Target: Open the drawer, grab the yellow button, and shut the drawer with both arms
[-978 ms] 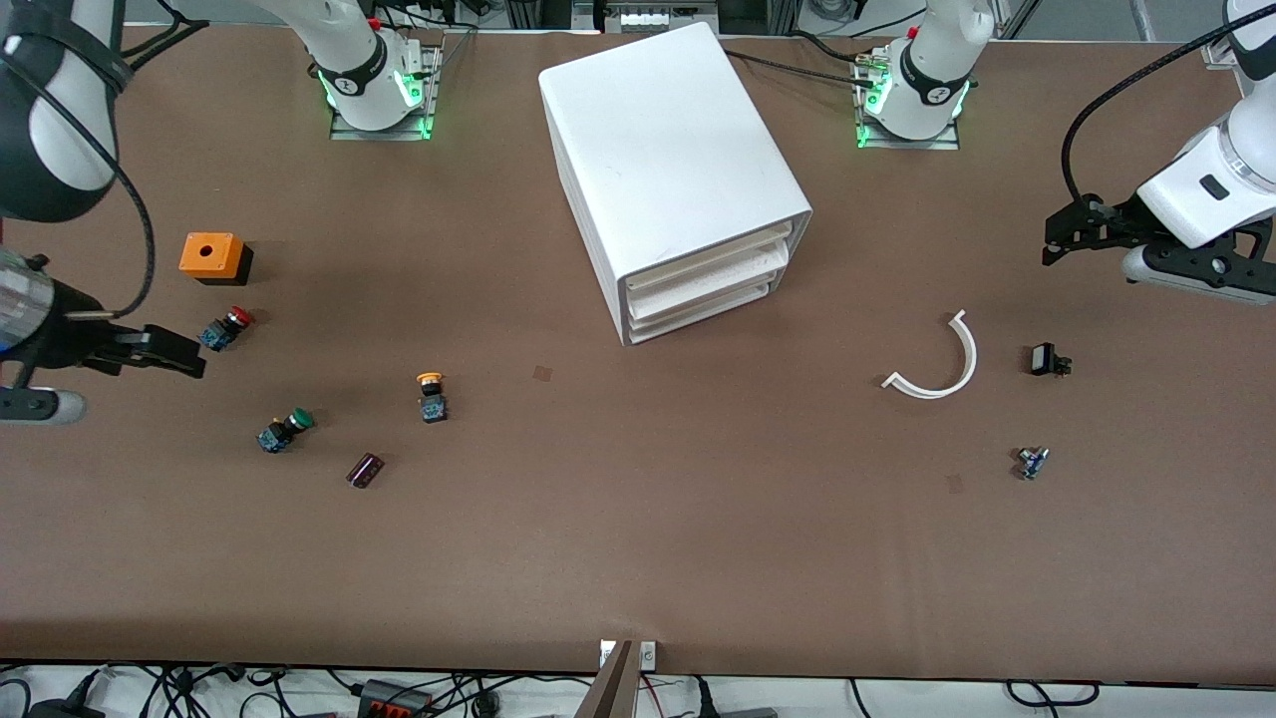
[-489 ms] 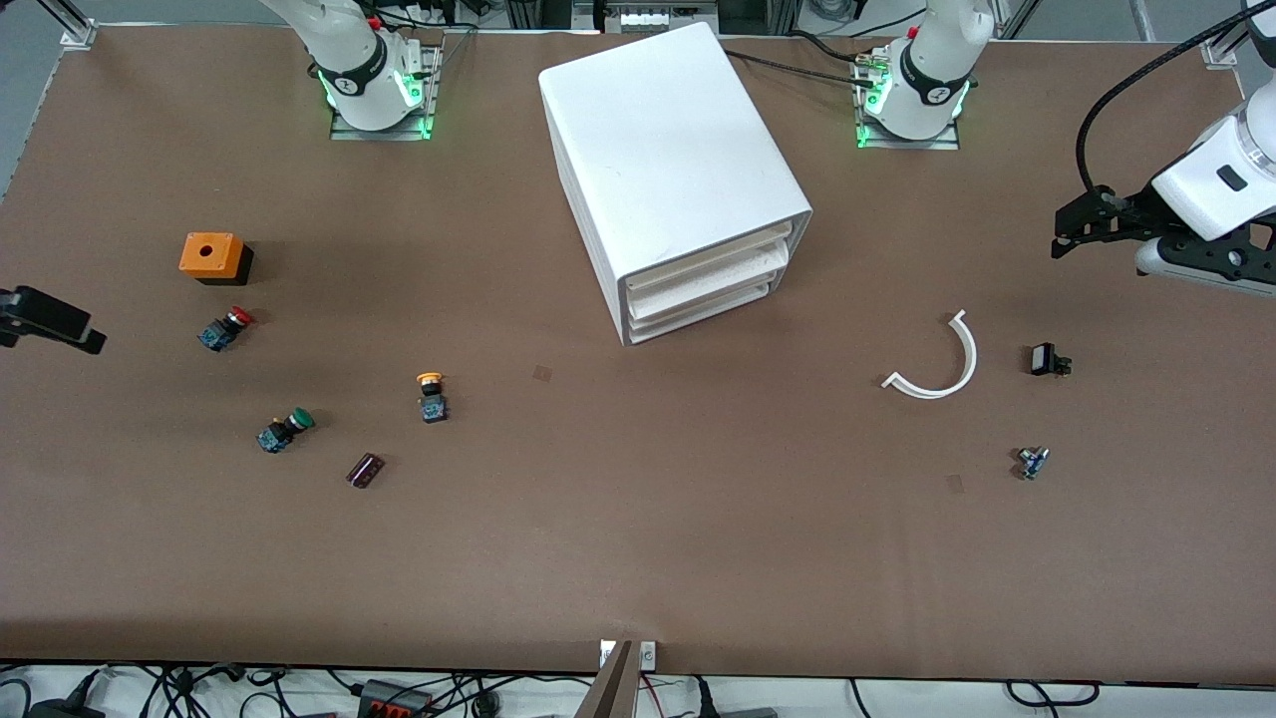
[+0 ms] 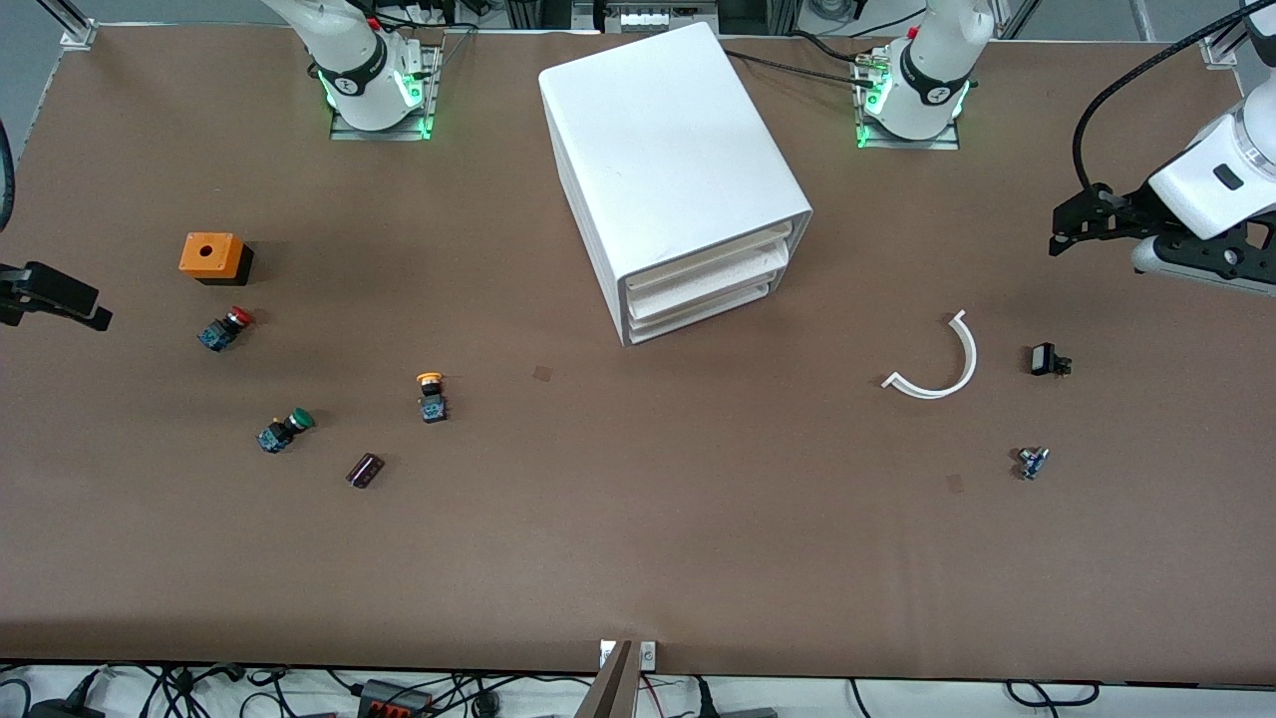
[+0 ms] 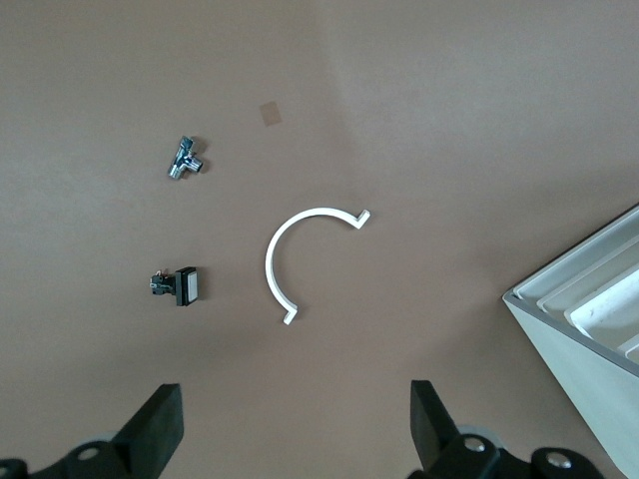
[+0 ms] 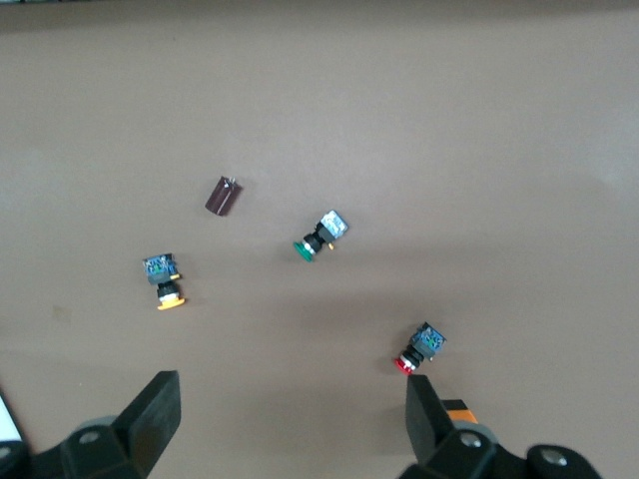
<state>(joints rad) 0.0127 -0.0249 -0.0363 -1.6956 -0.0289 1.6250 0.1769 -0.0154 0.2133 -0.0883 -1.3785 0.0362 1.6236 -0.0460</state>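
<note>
The white cabinet (image 3: 678, 170) stands mid-table near the robots' bases, also showing in the left wrist view (image 4: 589, 329). Its uppermost drawer (image 3: 713, 261) is pushed in. The button (image 3: 431, 396) with the orange-yellow cap lies on the mat toward the right arm's end, nearer the front camera than the cabinet, and shows in the right wrist view (image 5: 165, 282). My left gripper (image 3: 1065, 227) hangs open and empty over the left arm's end of the table (image 4: 297, 424). My right gripper (image 3: 70, 302) hovers open and empty at the right arm's end (image 5: 290, 414).
An orange box (image 3: 209, 256), a red-capped button (image 3: 225, 327), a green-capped button (image 3: 284, 430) and a small dark cylinder (image 3: 365, 470) lie around the button. Toward the left arm's end lie a white curved strip (image 3: 942, 364), a black part (image 3: 1047, 359) and a small metal part (image 3: 1033, 462).
The right arm has pulled back toward its end of the table, so only the gripper tip still shows in the front view. The left gripper has risen slightly. Both stay open.
</note>
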